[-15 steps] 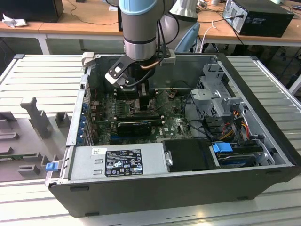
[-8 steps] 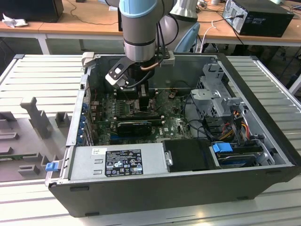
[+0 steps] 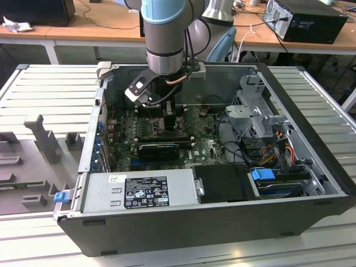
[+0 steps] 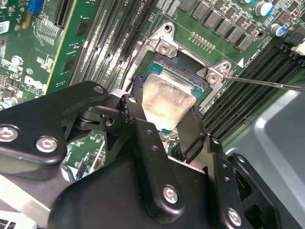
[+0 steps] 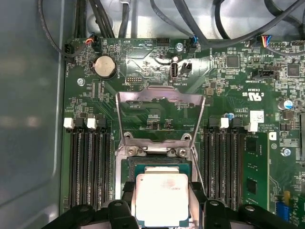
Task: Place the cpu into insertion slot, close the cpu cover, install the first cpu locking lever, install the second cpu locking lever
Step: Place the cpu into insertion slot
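Observation:
The cpu (image 5: 161, 199), a pale grey metal square, sits between the black fingers (image 5: 127, 192) of my gripper (image 5: 162, 191), which is shut on its two sides. It hangs right over the insertion slot (image 5: 157, 165), whose dark contact field shows beyond the chip (image 4: 167, 102). Whether it rests in the slot I cannot tell. The cpu cover (image 5: 143, 98) stands swung open past the slot. A thin wire locking lever (image 4: 267, 84) sticks out beside the socket. In the exterior view my gripper (image 3: 166, 118) is low inside the case over the motherboard.
Memory slots (image 5: 90, 167) flank the socket on both sides. A black expansion card (image 3: 158, 149) lies nearer the front on the motherboard (image 3: 203, 147). The power supply (image 3: 139, 192), a drive cage (image 3: 256, 111) and cable bundles (image 3: 278, 150) crowd the open case.

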`<state>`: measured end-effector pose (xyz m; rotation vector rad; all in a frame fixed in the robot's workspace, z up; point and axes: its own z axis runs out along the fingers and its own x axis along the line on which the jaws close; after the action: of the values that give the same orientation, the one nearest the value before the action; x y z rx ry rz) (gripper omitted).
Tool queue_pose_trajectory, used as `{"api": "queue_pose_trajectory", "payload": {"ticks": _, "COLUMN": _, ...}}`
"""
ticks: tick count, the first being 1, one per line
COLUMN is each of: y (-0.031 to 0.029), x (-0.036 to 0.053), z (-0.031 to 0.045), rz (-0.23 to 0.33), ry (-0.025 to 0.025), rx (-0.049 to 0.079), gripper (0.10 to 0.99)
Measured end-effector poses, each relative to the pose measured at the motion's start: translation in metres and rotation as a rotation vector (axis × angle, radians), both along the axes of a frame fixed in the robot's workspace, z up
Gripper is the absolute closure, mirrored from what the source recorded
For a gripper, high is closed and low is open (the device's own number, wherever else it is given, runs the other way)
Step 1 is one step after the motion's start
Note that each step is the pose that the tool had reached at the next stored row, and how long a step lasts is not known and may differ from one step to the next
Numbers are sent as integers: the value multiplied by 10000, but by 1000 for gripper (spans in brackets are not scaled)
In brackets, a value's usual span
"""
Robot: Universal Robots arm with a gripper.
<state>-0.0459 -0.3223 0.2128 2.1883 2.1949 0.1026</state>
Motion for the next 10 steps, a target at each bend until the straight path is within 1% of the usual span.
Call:
{"api": "queue_pose_trajectory", "payload": {"ticks": 8, "y": 19, "x": -8, "z": -87, "rz": -13, "ry": 1, "rx": -5, "gripper": 557}}
{"api": "queue_pose_trajectory", "payload": {"ticks": 10, "y": 22, "x": -6, "z": -90, "rz": -14, "ry": 3, "rx": -6, "gripper": 557}}
